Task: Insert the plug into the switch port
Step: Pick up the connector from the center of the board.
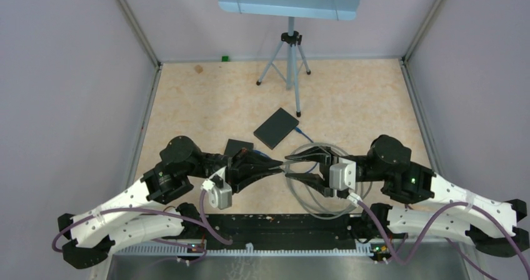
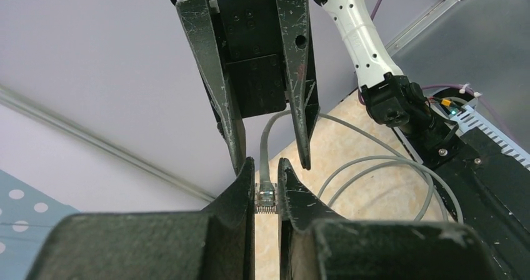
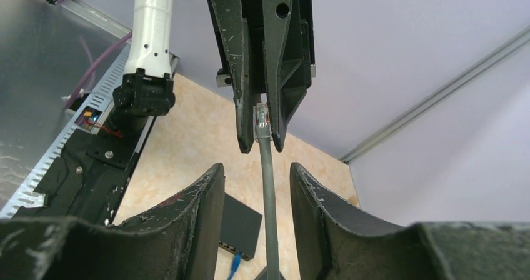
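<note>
From above, the two arms meet tip to tip at the middle of the tan surface (image 1: 350,105). The left tool (image 1: 277,162) and right tool (image 1: 299,167) face each other, and the plug between them is too small to make out. A grey cable (image 1: 319,144) loops around the right tool. A flat black network switch (image 1: 275,128) lies just beyond the tools, apart from both.

Seen by the left wrist camera, the left tool (image 2: 267,162) is clamped on a clear modular plug (image 2: 265,197), one finger pressed to each side. The plug's long axis runs along the fingers. Its contact end points back toward the left wrist, and its cable (image 2: 262,149) leads away. The cable passes between the spread fingers of the right tool (image 2: 272,165), which stands opposite.

Seen by the right wrist camera, the right tool (image 3: 255,167) has its fingers apart. The cable (image 3: 269,217) runs straight between them with a gap on each side. Ahead, the left tool (image 3: 262,147) pinches the plug (image 3: 261,122), whose nose points away from this camera.
</note>
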Controlling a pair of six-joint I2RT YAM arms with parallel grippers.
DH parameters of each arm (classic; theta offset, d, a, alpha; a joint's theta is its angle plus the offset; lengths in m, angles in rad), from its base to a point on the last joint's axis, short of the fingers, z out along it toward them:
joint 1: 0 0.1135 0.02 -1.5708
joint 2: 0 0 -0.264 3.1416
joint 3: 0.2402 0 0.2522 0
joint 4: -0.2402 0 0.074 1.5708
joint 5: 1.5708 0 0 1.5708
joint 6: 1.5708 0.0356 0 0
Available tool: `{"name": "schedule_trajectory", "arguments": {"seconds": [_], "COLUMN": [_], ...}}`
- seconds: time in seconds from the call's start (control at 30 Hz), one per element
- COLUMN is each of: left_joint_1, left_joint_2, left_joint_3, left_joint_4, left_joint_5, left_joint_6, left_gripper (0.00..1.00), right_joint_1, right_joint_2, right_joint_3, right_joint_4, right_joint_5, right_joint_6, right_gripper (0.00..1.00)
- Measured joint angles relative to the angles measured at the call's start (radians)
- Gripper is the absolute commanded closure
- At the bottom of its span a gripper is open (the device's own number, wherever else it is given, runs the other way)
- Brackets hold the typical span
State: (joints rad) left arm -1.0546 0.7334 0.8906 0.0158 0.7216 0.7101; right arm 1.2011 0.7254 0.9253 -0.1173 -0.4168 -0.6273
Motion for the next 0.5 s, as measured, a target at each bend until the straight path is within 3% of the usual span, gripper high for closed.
{"name": "schedule_trajectory", "arguments": {"seconds": [0.5], "left_joint_1": [0.0], "left_joint_2": [-0.002], "left_joint_3": [0.0], "left_joint_4": [-0.001], "left_joint_5": [0.05], "left_joint_6": [0.017], "left_gripper": [1.0], "right_joint_1": [0.0], "right_joint_2": [0.004], "right_joint_3": [-0.009], "right_joint_4": [0.043], "right_joint_5": [-0.039], "right_joint_6": [0.0], "right_gripper": [0.68]}}
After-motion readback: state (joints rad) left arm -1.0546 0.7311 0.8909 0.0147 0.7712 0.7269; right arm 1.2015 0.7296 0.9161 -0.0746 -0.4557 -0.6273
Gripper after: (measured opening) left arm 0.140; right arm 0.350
